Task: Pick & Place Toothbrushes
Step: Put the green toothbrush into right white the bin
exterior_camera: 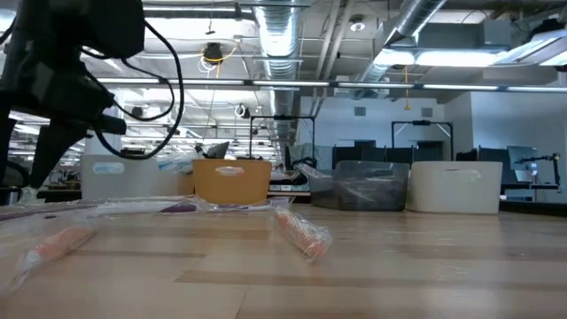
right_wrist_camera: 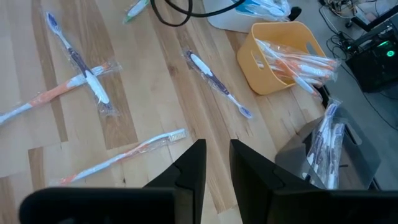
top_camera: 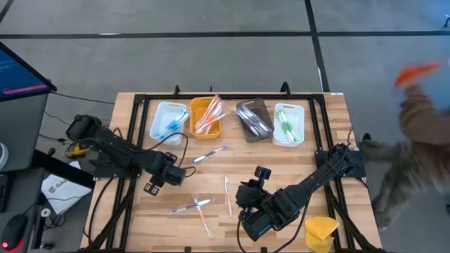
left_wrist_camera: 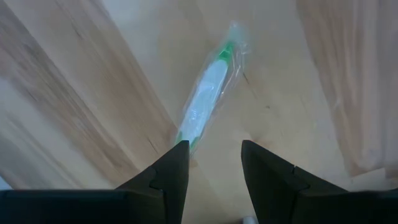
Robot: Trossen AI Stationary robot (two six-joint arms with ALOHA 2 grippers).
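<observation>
On the table's (top_camera: 330, 119) left side, the left gripper (left_wrist_camera: 214, 163) hangs fingers apart right over a green toothbrush (left_wrist_camera: 208, 102), not grabbing it. Right gripper (right_wrist_camera: 216, 163) sits near the front, slightly parted, empty. More toothbrushes (right_wrist_camera: 81, 71) lie loose mid-table, others already in the trays (top_camera: 205, 118) at the back.

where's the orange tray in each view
High view: the orange tray is second from the left in the row of four trays, wrapped toothbrushes sticking out.
Low view: left of centre in the far row, seen as a tan box.
Left wrist view: not in it.
Right wrist view: upper right, holding orange-handled brushes.
Shared landmark: the dark tray beside it, visible in all three views that show the orange tray.
</observation>
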